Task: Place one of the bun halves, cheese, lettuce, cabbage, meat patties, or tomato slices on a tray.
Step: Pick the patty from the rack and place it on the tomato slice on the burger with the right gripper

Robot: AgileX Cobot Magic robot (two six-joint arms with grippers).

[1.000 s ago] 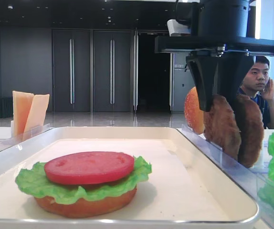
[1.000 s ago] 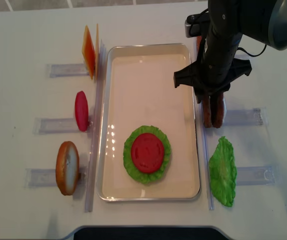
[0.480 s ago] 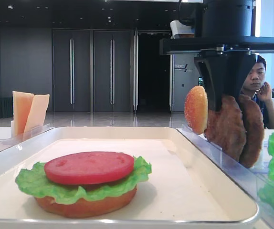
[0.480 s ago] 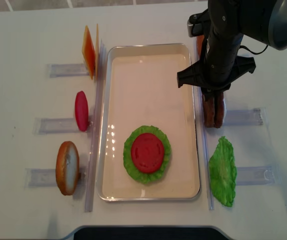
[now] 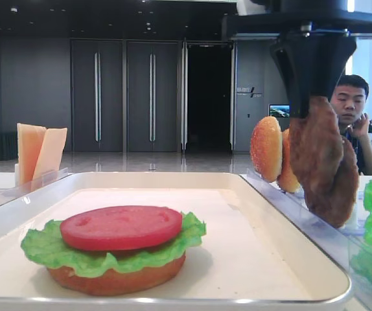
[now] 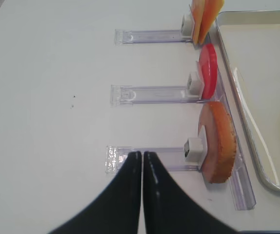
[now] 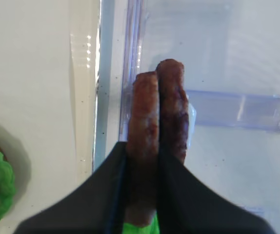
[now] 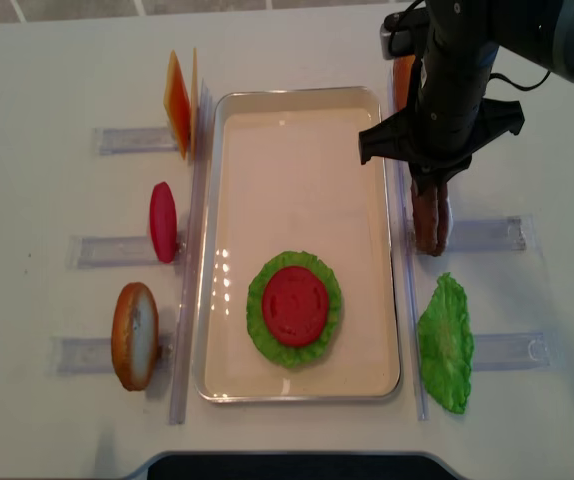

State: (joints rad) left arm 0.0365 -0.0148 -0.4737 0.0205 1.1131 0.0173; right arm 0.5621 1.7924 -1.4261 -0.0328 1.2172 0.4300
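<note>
My right gripper (image 8: 433, 180) is shut on one brown meat patty (image 7: 142, 141), gripped on edge between the black fingers and raised a little above its clear holder. A second meat patty (image 7: 175, 112) stands just outside the right finger, lower in the side view (image 5: 343, 194) than the held one (image 5: 315, 152). The cream-white tray (image 8: 297, 96) lies to the left of them. In it sits a stack of bun half, lettuce and tomato slice (image 8: 295, 305). My left gripper (image 6: 142, 156) is shut and empty over the table, beside a bun half (image 6: 221, 141) in its holder.
Left of the tray stand cheese slices (image 8: 179, 100), a tomato slice (image 8: 163, 220) and a bun half (image 8: 134, 335) in clear holders. Right of it lie a lettuce leaf (image 8: 445, 340) and upright bun halves (image 5: 266, 149). A person (image 5: 351, 103) sits behind the table.
My right gripper has shut on the near patty and lifted it, so it now stands higher than the other patty. The left gripper has stayed put.
</note>
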